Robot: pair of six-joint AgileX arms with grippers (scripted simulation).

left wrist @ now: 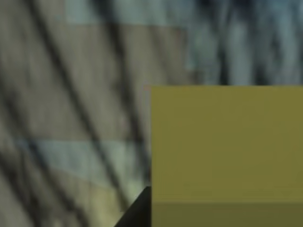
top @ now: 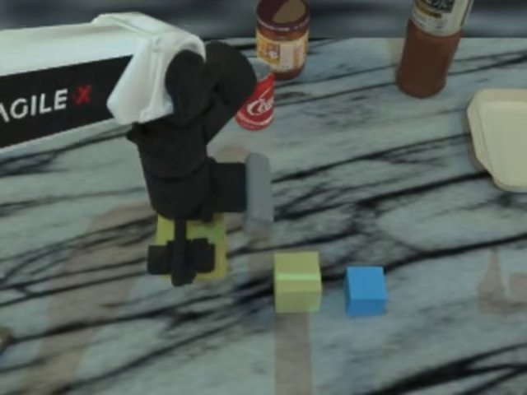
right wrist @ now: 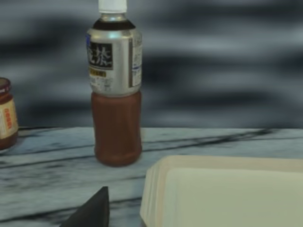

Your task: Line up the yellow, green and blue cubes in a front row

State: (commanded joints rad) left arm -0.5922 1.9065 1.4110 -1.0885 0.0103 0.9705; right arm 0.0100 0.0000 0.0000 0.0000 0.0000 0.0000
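Top view shows the left hand (top: 183,262) low over the yellow cube (top: 212,239), its black fingers straddling the cube's near side; they are clenched on it. That cube is held above the marble desk (top: 395,173) directly beneath the hand, with the green cube (top: 297,281) just beside the hand toward the right and the blue cube (top: 365,290) beyond the green one, a small gap between those two. The left wrist view is filled by a flat yellow face (left wrist: 227,146) over veined desk.

All three cubes look rigid, matte and probably light, so they should neither crush nor slip readily; opposite flat faces are the natural grip, squared to the sides so a cube does not twist.

Behind the hand stand a red can (top: 256,103), a jar (top: 282,33) and a brown bottle (top: 430,45), well apart from the row. A cream tray (top: 498,140) lies far right. The green cube is the closest obstacle to any sideways slide. The right arm is parked out of the top view, near the tray and bottle.
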